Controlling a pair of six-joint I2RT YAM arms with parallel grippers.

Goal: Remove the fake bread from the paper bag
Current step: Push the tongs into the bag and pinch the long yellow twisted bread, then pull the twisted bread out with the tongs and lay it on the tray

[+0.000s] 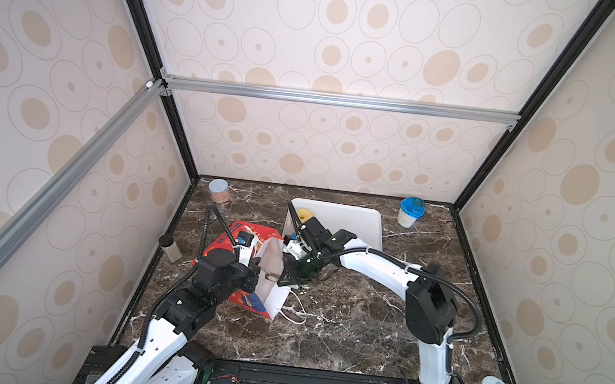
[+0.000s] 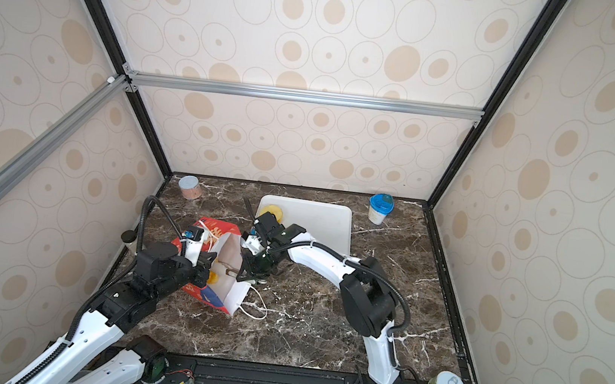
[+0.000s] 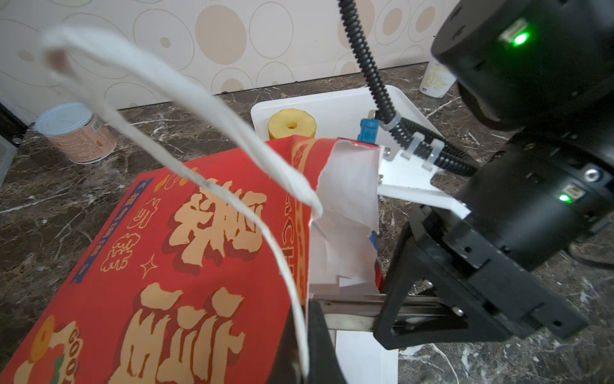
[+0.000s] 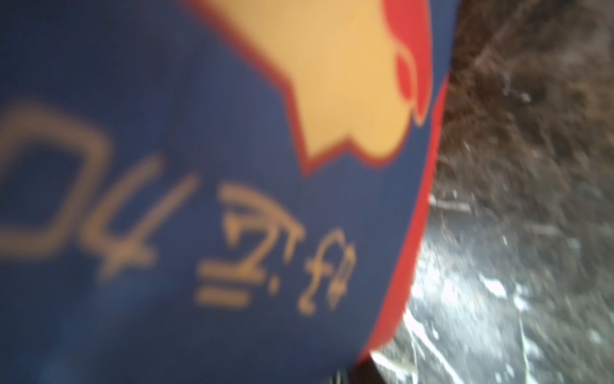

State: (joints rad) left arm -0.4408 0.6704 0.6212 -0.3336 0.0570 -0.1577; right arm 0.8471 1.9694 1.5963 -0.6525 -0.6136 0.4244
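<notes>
Top views show both arms bent inward, left fingers [image 1: 255,264] and right fingers [image 1: 285,277] clamped on the paper bag [image 1: 258,232], lying crosswise, mouth facing right.

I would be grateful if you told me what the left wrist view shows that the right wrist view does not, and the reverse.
Only the left wrist view shows the yellow ring bread lying on the white tray, the pink can, a white cord handle and the right arm. Only the right wrist view shows, close and blurred, a wide blue panel with tan characters. Both show the paper bag and the marble table.
</notes>
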